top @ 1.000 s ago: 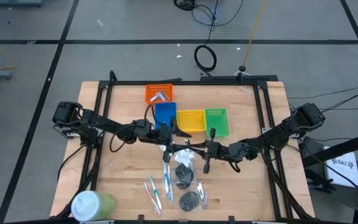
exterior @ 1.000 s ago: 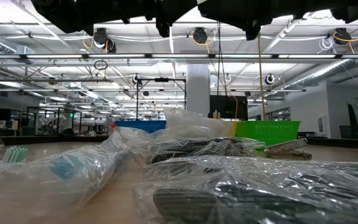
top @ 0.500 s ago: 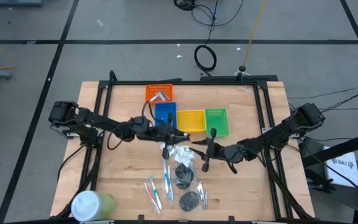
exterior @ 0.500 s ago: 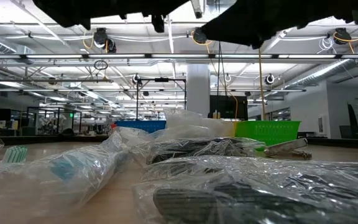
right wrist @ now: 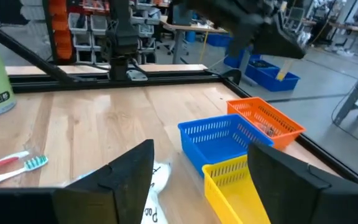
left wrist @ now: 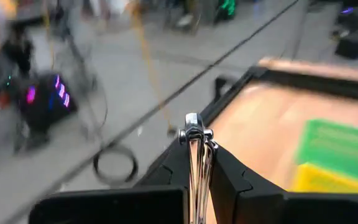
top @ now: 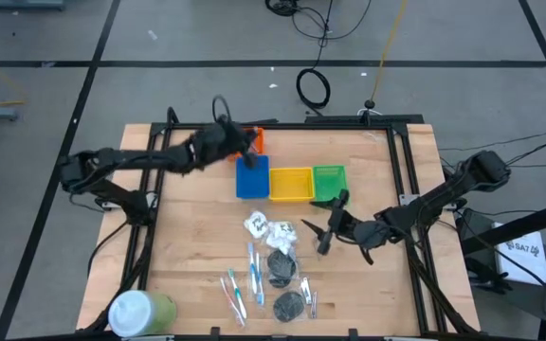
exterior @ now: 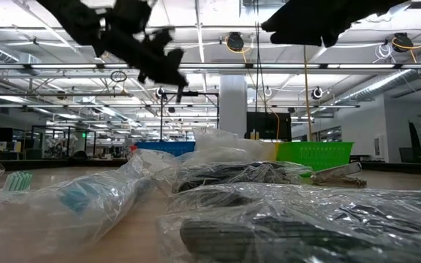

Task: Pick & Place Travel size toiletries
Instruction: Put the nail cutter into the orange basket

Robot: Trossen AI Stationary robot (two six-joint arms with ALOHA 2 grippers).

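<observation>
Wooden tabletop [top: 188, 246] fills the high view, its near edge crowded with unsorted toiletries: toothbrushes [top: 238, 289] in pink, blue and white, two dark grey discs [top: 283, 284], short silvery sticks [top: 307, 296], and further in, white packets [top: 267, 230]. A green cylinder [top: 141, 312] stands at the near left corner. Mid-table, the right hand [top: 325, 235] hovers just right of the packets, fingers apart and empty. Beyond lie the blue tray [top: 252, 176], yellow tray [top: 291, 183] and green tray [top: 330, 183]. Farthest, the left hand [top: 246, 146] sits over the orange tray [right wrist: 267, 119], clamped on a silvery stick [left wrist: 194, 162]. Judging by this, sorting has barely begun; most items remain.
</observation>
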